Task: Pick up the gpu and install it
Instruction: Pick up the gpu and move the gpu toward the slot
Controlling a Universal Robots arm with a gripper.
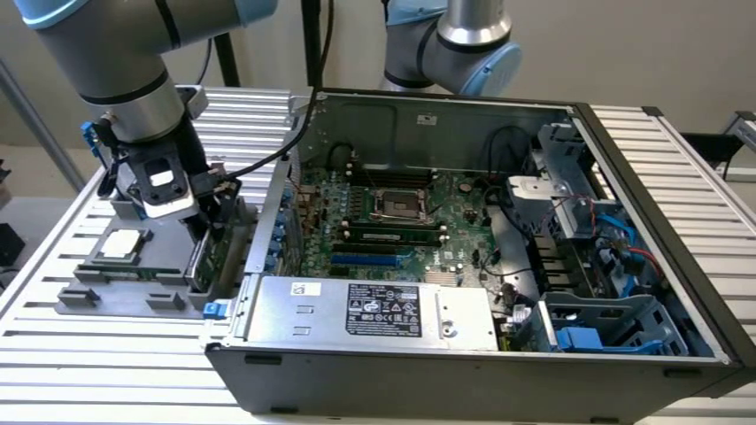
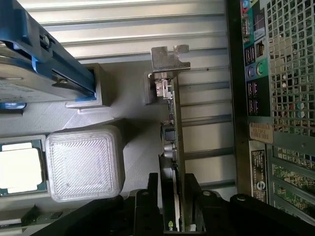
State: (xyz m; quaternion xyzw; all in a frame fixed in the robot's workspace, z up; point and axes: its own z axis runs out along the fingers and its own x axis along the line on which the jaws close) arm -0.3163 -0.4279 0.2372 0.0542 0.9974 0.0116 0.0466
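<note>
The arm is reaching down at the exterior view's left, w/ the gripper (image 1: 216, 217) sitting low over the gray parts holder (image 1: 119, 297) beside the open PC case (image 1: 473, 372). The gpu (image 1: 211, 261) is standing on edge in a slot of that holder, on the side nearest the case and not inside it. In the wrist view the gpu (image 2: 174, 132) is showing edge-on, green board w/ dark parts on one face, and its silver bracket (image 2: 170, 59) is sticking out at the far end from the gripper (image 2: 172, 194). The gripper is sitting partly open, one black finger (image 2: 147, 199) on either side of the card's near end. The gaps are looking very slim, and a firm clamp isn't visible. A cpu (image 1: 122, 245) is lying flat in the holder, well apart from the card, w/ a raised gray block (image 2: 83, 162) between them. A hard drive in a blue frame (image 2: 29, 73) is resting further along the holder. The case's rear i/o panel (image 2: 256, 73) is running just beside the gpu. Inside the case, the mobo (image 1: 402, 212) is lying exposed and the psu (image 1: 366, 310) is sitting along the near wall — all of it resting on a slatted metal surface (image 1: 71, 372).
</note>
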